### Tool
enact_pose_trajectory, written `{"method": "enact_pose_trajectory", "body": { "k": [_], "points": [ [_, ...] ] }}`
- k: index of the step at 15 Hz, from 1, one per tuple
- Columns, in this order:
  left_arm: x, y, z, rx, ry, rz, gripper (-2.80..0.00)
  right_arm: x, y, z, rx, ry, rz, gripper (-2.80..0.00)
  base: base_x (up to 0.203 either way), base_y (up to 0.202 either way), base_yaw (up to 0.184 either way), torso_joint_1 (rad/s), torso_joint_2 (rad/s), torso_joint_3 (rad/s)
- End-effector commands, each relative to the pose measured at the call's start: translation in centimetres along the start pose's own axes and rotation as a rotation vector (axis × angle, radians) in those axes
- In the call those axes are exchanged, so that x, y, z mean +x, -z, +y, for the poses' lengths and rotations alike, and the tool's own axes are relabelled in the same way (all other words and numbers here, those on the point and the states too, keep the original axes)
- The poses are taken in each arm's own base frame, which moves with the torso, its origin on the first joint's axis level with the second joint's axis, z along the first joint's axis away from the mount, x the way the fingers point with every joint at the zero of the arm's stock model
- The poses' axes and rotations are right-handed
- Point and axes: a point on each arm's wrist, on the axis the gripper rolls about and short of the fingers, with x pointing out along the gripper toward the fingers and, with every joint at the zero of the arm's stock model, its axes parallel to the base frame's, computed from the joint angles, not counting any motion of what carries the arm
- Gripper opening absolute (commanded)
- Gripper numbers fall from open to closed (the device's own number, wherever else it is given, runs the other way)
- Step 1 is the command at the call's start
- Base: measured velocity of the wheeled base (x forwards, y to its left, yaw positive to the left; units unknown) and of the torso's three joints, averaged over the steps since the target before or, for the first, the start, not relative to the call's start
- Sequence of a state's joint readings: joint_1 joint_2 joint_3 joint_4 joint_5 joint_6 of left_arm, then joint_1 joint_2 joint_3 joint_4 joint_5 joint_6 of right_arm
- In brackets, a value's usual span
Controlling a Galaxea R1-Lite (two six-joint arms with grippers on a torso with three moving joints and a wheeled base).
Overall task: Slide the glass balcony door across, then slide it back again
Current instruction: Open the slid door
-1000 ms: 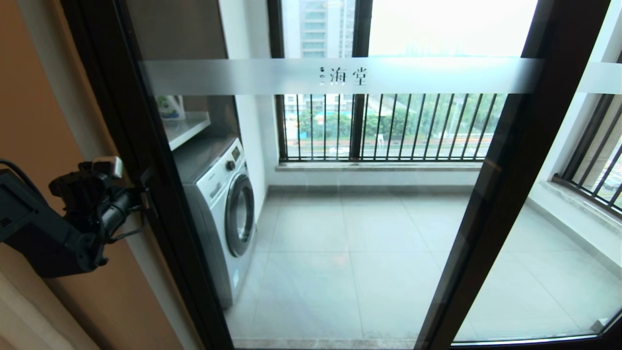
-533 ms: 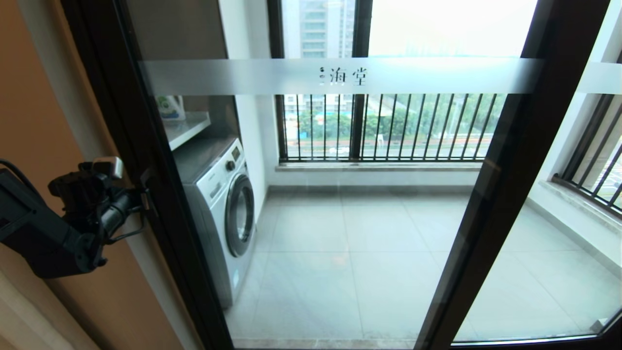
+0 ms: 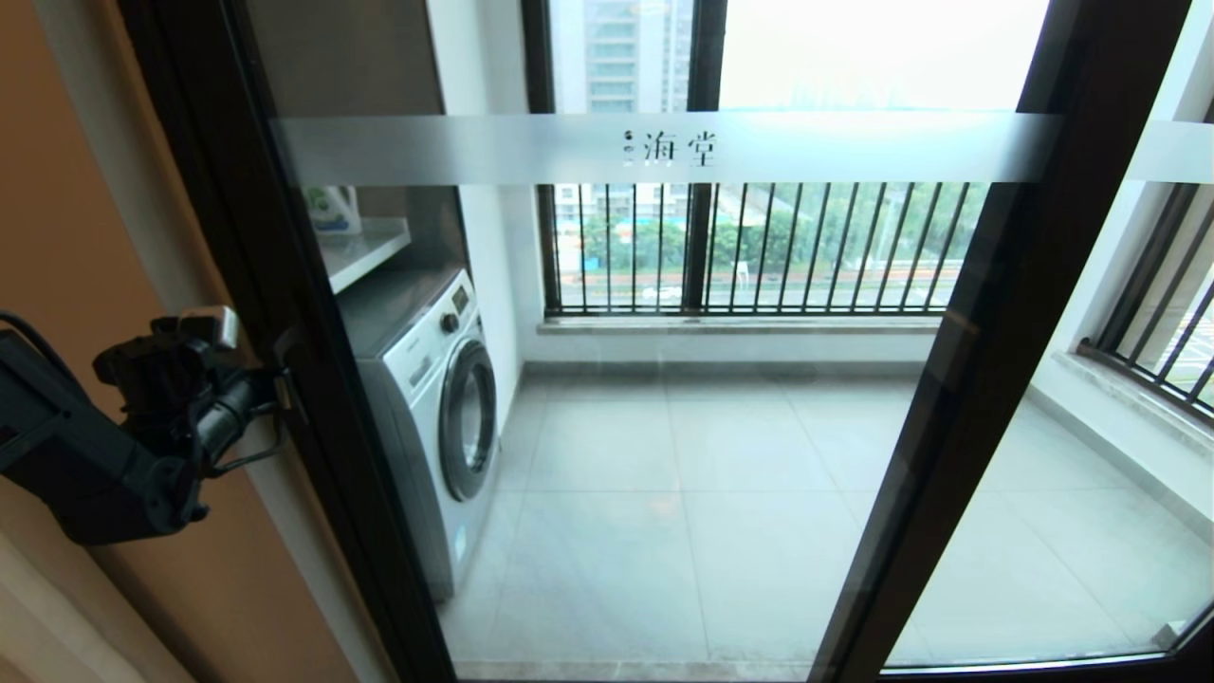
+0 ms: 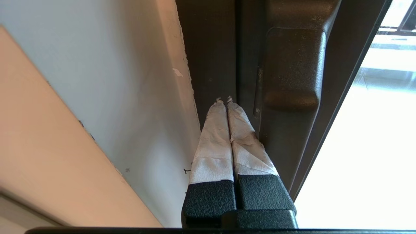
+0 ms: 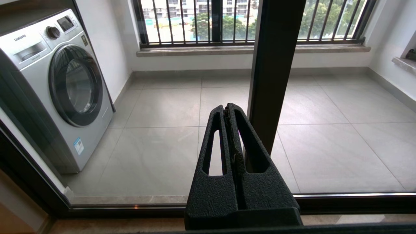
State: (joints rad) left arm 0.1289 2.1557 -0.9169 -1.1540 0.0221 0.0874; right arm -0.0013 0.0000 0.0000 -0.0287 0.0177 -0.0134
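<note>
The glass balcony door (image 3: 721, 398) fills the head view: clear glass in a dark frame, with a frosted band (image 3: 854, 149) printed with Chinese characters. My left gripper (image 3: 281, 381) is at the door's left stile (image 3: 242, 204), beside the wall. In the left wrist view its white-taped fingers (image 4: 213, 139) are pressed together with nothing between them. The left gripper (image 4: 224, 100) touches the dark frame right beside the bar handle (image 4: 294, 65). My right gripper (image 5: 226, 108) is shut and empty, low in front of the glass near a dark stile (image 5: 276, 58). It is out of the head view.
Behind the glass stand a washing machine (image 3: 436, 398), a shelf with a detergent bottle (image 3: 334, 211) and the black-railed window (image 3: 759, 249). A second panel with a plain frosted band (image 3: 1171, 152) is at the right. A tan wall (image 3: 66, 190) is on the left. The floor track (image 5: 130, 206) runs below.
</note>
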Motion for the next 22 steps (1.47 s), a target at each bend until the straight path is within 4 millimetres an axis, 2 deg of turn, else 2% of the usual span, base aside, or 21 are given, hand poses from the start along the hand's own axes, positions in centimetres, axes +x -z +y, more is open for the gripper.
{"method": "enact_pose_trajectory", "body": {
  "k": [1,15,22],
  "points": [
    [-0.7,-0.7,-5.8,0.012,0.146,-0.021,-2.80,0.1,0.3,0.0,0.000,-0.002,0.010,-2.80,0.000,0.000,0.000,0.000,0.00,0.000],
    [-1.7,-0.6,-8.4,0.016,0.216,-0.028,-2.80,0.1,0.3,0.0,0.000,-0.001,0.011,-2.80,0.000,0.000,0.000,0.000,0.00,0.000],
    [-1.9,-0.5,-8.7,0.017,0.226,-0.025,-2.80,0.1,0.3,0.0,0.000,-0.002,0.012,-2.80,0.000,0.000,0.000,0.000,0.00,0.000]
  ]
}}
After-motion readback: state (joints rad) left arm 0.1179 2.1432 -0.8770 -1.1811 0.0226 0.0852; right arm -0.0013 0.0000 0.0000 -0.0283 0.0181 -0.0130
